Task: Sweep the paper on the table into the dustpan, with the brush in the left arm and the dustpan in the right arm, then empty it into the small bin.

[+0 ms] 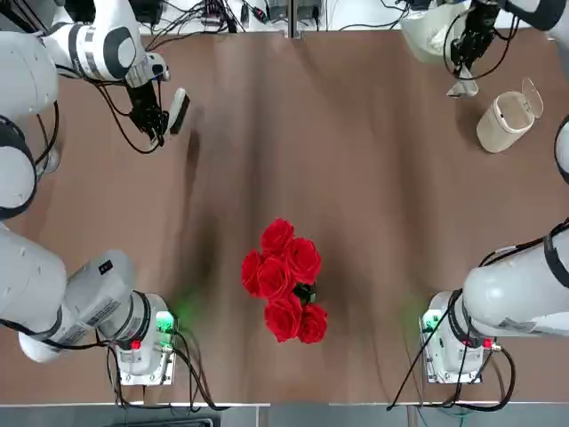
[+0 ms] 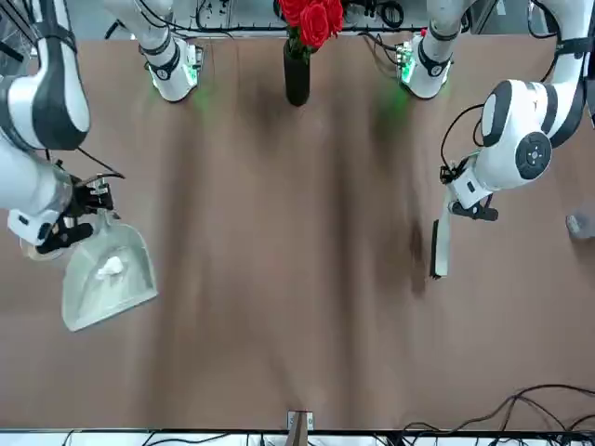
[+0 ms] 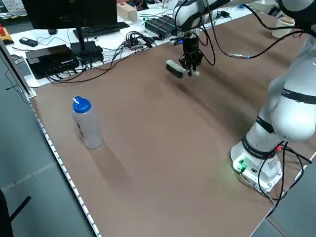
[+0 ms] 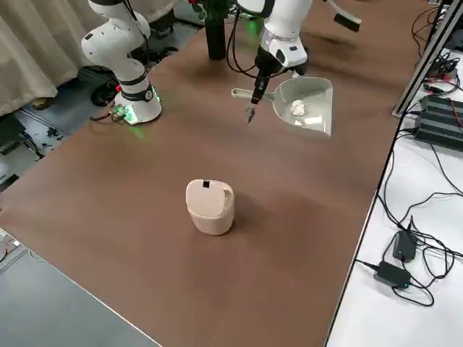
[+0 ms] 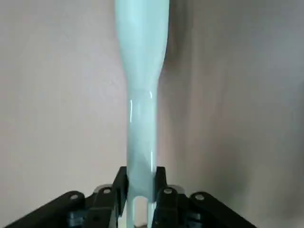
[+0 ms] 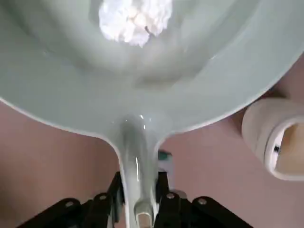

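Inspector: "Right tool (image 6: 139, 202) is clamped on the handle of the dustpan (image 6: 137, 102), held above the table (image 4: 253, 152). Paper (image 6: 135, 20) noted lying in the scoop. Bin (image 1: 504, 122) stands near, flap lid (image 1: 532, 97) raised. Left tool (image 5: 141, 197) is clamped on the brush (image 5: 142, 109), on the far left side of the table. Step in hand, as judged: carry the load over and empty it."

Trainee: "Recommended method?"

Inspector: "Keep the scoop level during travel; a light ball could roll out over the open lip. Bring that lip over the bin's mouth before tilting, clear of the lid. Tip gradually, grip firm, since the handle could twist. Confirm the drop before levelling. Brush to remain aside."
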Robot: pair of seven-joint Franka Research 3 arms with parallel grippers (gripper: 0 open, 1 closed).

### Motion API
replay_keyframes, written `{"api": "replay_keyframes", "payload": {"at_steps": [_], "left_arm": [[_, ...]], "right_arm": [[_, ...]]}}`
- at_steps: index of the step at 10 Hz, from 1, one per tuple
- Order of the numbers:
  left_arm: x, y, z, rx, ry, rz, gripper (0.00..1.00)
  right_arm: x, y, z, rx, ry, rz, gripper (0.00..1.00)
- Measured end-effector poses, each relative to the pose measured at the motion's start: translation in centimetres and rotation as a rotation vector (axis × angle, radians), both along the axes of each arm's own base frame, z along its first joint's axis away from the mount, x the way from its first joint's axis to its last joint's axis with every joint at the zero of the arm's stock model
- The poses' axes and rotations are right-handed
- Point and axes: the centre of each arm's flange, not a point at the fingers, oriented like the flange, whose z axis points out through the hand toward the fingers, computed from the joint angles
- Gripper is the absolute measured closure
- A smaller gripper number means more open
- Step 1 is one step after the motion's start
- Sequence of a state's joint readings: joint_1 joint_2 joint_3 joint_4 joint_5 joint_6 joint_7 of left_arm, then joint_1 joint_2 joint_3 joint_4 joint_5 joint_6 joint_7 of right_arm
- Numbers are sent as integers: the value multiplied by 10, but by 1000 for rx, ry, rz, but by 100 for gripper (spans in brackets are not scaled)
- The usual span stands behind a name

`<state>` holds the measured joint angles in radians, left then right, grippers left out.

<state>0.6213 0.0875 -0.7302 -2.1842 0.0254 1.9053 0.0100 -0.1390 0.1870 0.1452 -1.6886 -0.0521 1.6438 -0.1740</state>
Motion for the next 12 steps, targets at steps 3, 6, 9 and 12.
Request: {"api": "replay_keyframes", "payload": {"at_steps": [3,6,9,12], "left_arm": [[3,20,-18,-2,13,115,73],[-2,22,-43,-16,-3,146,73],[-8,31,-61,3,-8,154,73],[-6,32,-77,37,-8,173,73]], "right_arm": [[2,-19,13,30,-17,-263,68],[2,-37,15,42,-9,-476,68],[-13,-23,28,19,73,-731,68],[-29,-24,41,88,113,-882,68]]}}
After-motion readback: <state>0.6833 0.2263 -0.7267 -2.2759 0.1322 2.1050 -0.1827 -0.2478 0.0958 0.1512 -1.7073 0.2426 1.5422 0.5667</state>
